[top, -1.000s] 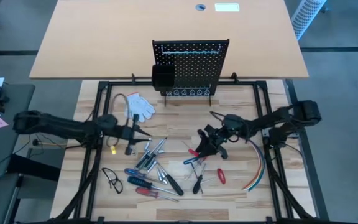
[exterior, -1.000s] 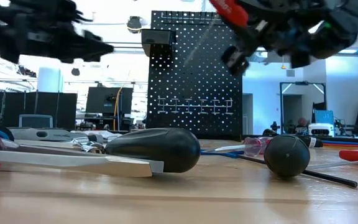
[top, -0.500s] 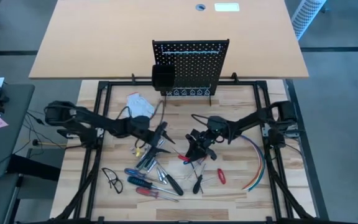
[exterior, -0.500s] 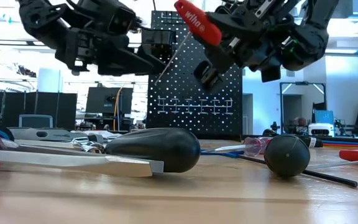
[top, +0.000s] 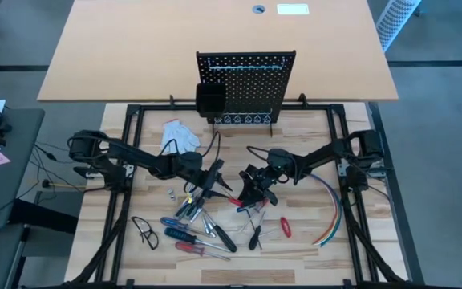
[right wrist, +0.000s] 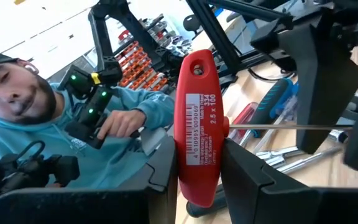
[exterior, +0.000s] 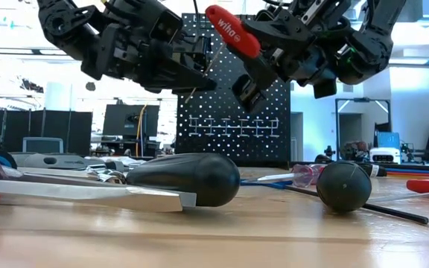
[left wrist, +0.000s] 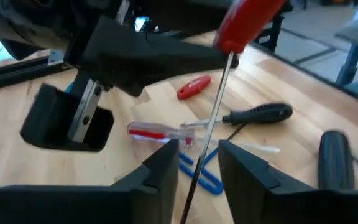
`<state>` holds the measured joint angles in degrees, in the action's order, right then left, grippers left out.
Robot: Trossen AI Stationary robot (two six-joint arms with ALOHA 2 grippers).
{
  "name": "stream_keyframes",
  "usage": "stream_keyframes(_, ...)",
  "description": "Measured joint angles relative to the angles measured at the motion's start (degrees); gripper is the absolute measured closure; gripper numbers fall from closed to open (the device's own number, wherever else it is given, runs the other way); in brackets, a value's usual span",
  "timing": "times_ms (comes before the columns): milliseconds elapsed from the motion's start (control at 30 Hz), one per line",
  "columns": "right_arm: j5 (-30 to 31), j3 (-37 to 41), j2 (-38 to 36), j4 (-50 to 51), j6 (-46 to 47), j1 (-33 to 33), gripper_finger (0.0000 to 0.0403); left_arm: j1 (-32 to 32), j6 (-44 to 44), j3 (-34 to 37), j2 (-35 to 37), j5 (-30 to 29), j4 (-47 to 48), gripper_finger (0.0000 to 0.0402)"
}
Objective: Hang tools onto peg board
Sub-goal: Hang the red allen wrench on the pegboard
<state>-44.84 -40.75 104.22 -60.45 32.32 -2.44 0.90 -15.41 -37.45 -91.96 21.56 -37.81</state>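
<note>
Right wrist view showed the red T-handle key [right wrist: 197,124] clamped by its handle between the right gripper [right wrist: 199,163] jaws, above the table. Its thin shaft ran out into the left gripper [left wrist: 196,163], whose narrow jaws flanked it. The peg board [top: 247,87] stood well beyond both.

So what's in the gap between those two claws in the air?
A thin metal shaft. It runs from the red handle clamped in the right gripper to the left gripper, between its open fingers; the left wrist view shows it best.
</note>
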Motion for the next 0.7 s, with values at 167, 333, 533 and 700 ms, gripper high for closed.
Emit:
stream_keyframes(167, 0.9, 0.0, 0.0, 0.4, -0.8, -0.2, 0.0309, -1.6, -0.2, 0.0, 0.1, 0.0, -0.5, 0.0358)
stream_keyframes(333, 1.2, 0.0, 0.0, 0.7, -2.2, -0.2, 0.0307, -2.6, -1.4, 0.0, 0.1, -0.3, -0.2, 0.0394)
stream_keyframes(533, 2.5, 0.0, 0.0, 1.4, -3.0, -0.4, 0.0256, -2.6, 1.5, 0.1, 0.0, -0.8, 0.7, 0.0399)
stream_keyframes(700, 0.6, 0.0, -1.8, 2.9, -4.8, -2.0, 0.0225, -2.8, 8.1, 0.2, 0.1, -2.9, -0.5, 0.0401)
